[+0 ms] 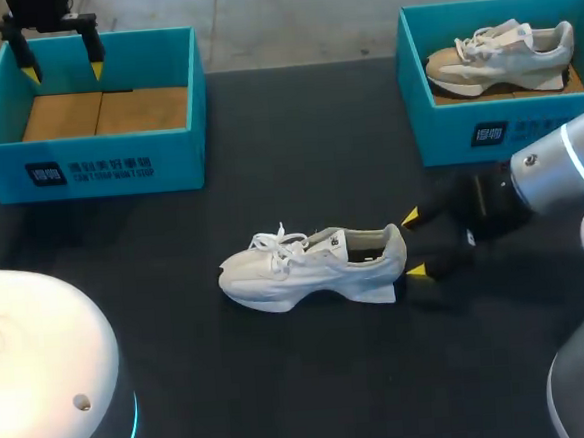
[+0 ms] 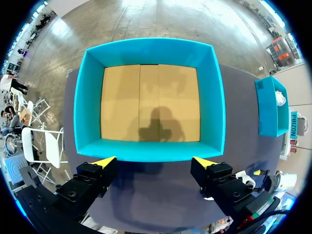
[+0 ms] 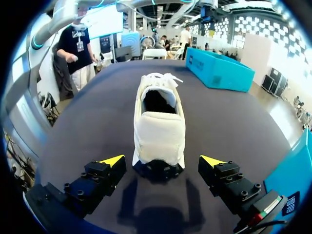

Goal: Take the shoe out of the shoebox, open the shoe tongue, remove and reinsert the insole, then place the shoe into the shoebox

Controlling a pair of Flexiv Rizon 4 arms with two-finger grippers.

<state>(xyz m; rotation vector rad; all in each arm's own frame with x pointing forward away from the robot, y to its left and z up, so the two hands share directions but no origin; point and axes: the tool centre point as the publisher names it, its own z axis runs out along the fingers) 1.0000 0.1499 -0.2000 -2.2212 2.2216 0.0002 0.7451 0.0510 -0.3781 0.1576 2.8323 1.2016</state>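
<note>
While the shoe (image 1: 310,268) stands on its sole on the table (image 1: 283,380), toe toward my left, my right gripper (image 1: 416,242) sits just behind the heel, spread wide, gripping nothing. I judge the shoe light, soft in the upper, stiffer at heel and sole, so the heel collar looks the place to pinch. My left gripper (image 1: 60,57) hangs wide over the empty box (image 1: 118,166).
</note>
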